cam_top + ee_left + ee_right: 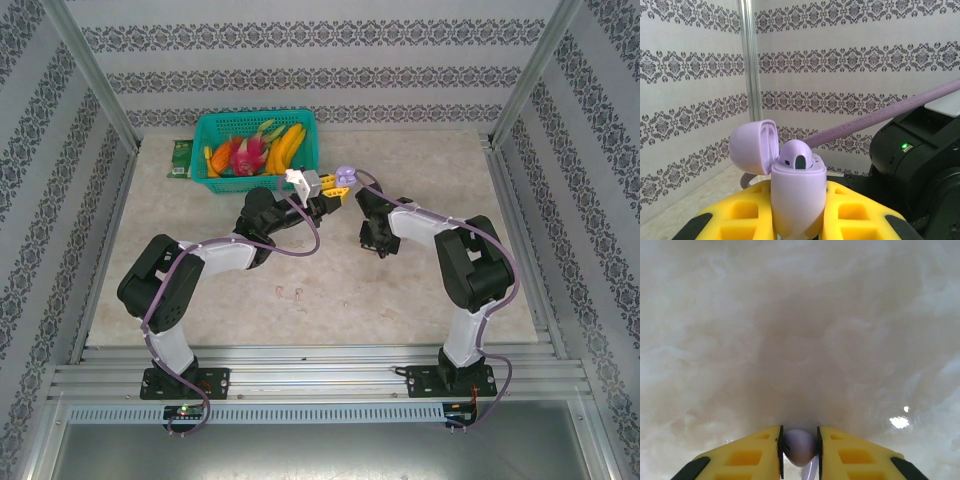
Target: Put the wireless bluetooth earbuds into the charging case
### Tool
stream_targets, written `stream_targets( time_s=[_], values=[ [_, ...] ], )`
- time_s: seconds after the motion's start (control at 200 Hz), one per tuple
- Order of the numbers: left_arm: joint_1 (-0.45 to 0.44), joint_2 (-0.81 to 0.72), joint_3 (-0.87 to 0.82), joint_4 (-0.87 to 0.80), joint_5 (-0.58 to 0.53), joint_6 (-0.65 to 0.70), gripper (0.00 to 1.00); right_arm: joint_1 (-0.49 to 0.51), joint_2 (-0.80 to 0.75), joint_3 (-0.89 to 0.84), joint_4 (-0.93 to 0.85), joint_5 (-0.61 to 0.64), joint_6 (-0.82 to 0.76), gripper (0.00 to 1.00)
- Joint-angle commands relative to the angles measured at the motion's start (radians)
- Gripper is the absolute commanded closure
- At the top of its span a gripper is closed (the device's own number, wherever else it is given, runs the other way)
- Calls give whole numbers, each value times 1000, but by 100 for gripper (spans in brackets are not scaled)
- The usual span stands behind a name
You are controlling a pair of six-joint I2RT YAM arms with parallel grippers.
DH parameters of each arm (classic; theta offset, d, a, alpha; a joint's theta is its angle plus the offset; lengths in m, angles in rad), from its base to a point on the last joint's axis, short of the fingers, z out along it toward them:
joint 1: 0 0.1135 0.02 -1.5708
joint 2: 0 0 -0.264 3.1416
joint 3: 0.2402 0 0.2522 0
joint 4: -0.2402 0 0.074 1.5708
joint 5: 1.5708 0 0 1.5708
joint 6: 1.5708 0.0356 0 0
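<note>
Your right gripper has its yellow fingers still part open around a pale purple earbud's rounded head, close above the table. Up and to its left, your left gripper is clamped on the lilac charging case, held upright with its lid swung open to one side and a second earbud already seated inside. The hazards look plain enough. The bud is small and smooth, so it could twist or slip out of the pinch on the way up. Brought in crooked, it may miss the free socket, catch the rim or disturb the seated one. A hard push could tilt the case in its hold or knock the lid shut. The arms also work close together, with a purple cable running just behind the case, so a snag or a bump is possible. The table is glossy, marbled beige and carries a glare spot. Striped damask wallpaper and aluminium posts close it in. A teal basket of bright fruit stands beyond the left gripper. Two pinkish specks lie nearer the arm bases, too small to identify.
</note>
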Motion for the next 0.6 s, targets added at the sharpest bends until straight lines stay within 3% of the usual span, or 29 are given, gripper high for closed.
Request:
stream_targets(
  time_s=[0.0, 0.595],
  values=[
    [-3, 12, 9, 65, 17, -17, 100, 8, -46, -18, -28, 18, 19, 76],
    [-3, 9, 4, 65, 11, -3, 100, -29, -319, -155, -23, 85, 37, 78]
  ],
)
